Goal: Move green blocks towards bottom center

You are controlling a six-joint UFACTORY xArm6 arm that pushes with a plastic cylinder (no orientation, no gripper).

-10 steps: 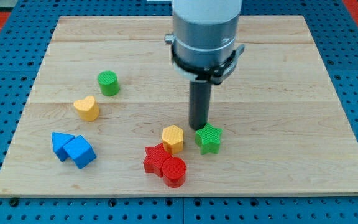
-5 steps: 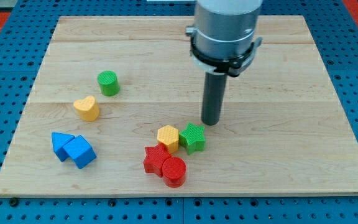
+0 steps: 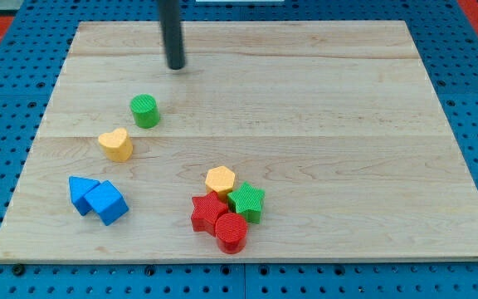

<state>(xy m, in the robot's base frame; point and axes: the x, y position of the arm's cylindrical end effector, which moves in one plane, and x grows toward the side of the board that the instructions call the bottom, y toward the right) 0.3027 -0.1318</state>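
Observation:
A green cylinder (image 3: 144, 110) stands at the board's upper left. A green star (image 3: 246, 202) sits near the bottom centre, touching a yellow hexagon (image 3: 220, 180), a red star (image 3: 207, 211) and a red cylinder (image 3: 231, 230). My tip (image 3: 175, 66) is near the view's top, above and a little right of the green cylinder, apart from it and far from the green star.
A yellow heart (image 3: 117, 144) lies below the green cylinder. Two blue blocks (image 3: 98, 199) sit together at the lower left. The wooden board (image 3: 372, 124) rests on a blue pegboard surface.
My tip has moved from just above the green star up and left to near the green cylinder. The green star has shifted down and left against the red and yellow blocks.

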